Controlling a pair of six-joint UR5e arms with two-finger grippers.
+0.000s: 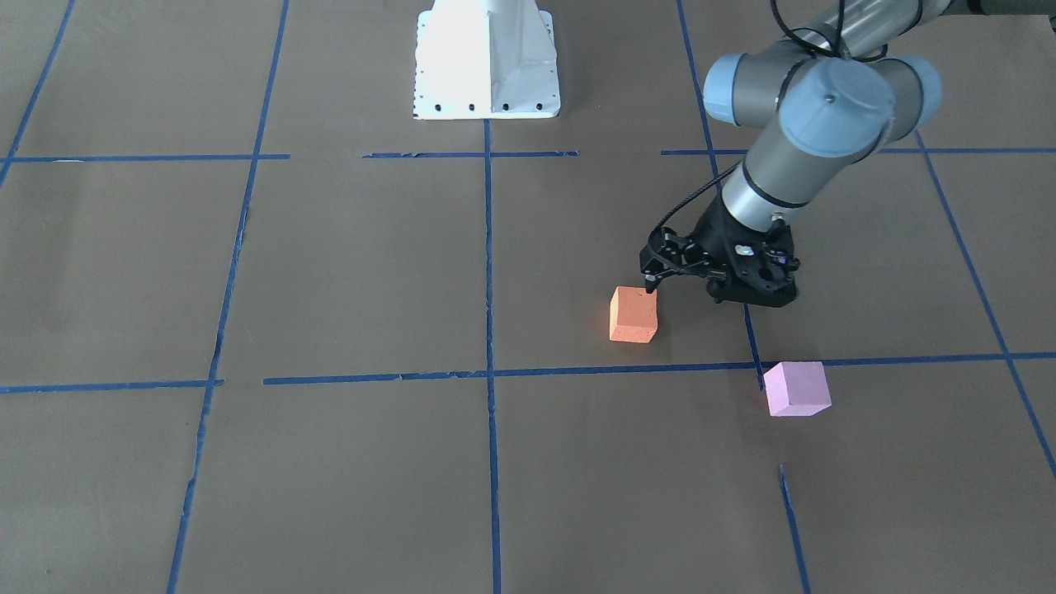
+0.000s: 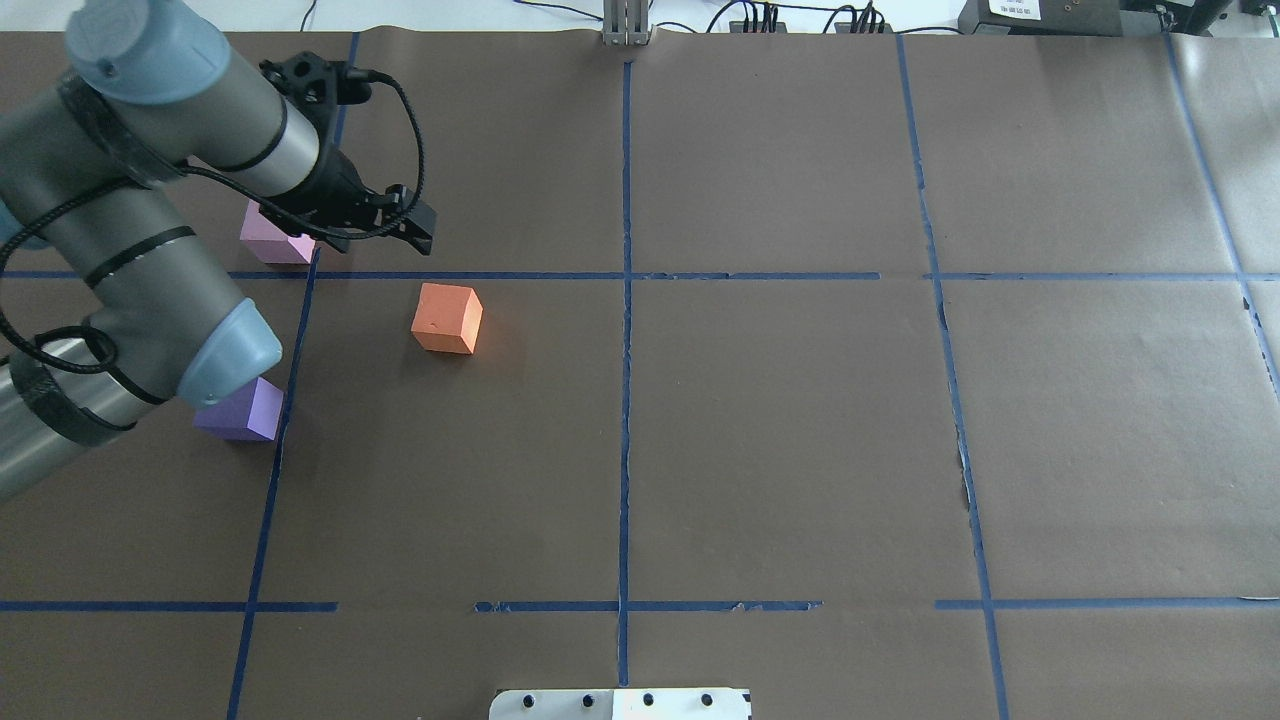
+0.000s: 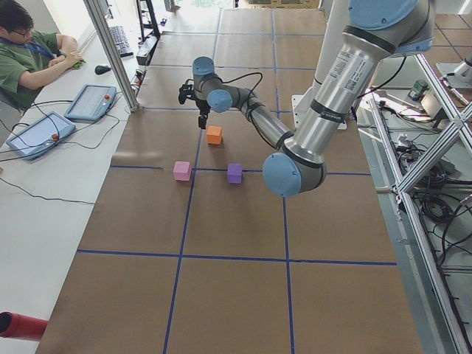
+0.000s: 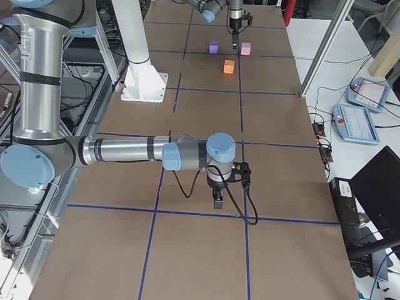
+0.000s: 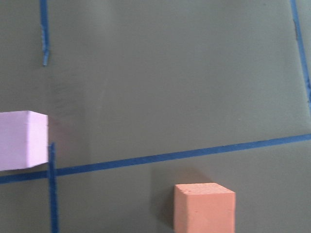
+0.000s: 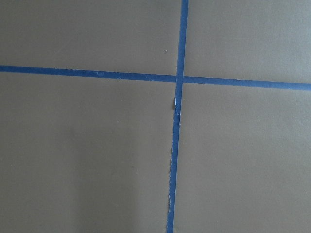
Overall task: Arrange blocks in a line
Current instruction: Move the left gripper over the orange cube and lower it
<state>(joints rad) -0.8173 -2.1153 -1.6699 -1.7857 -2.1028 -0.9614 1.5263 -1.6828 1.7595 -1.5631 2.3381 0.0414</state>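
Note:
The orange block (image 1: 634, 314) sits on the brown table, also in the overhead view (image 2: 446, 318) and low in the left wrist view (image 5: 204, 206). The pale pink block (image 1: 796, 388) lies beyond it, partly behind my left wrist in the overhead view (image 2: 268, 242). The violet-purple block (image 2: 243, 412) is half hidden under my left elbow. My left gripper (image 1: 651, 285) looks wide open and empty, hovering well above the table beside the orange block, between it and the pink one (image 2: 420, 230). My right gripper (image 4: 217, 201) shows only in the exterior right view, far from the blocks; it is empty, but I cannot tell whether it is open or shut.
Blue tape lines (image 2: 626, 275) divide the table into squares. The robot's white base (image 1: 487, 62) stands at the table's near edge. An operator (image 3: 29, 51) sits at a side desk with tablets (image 3: 90, 102).

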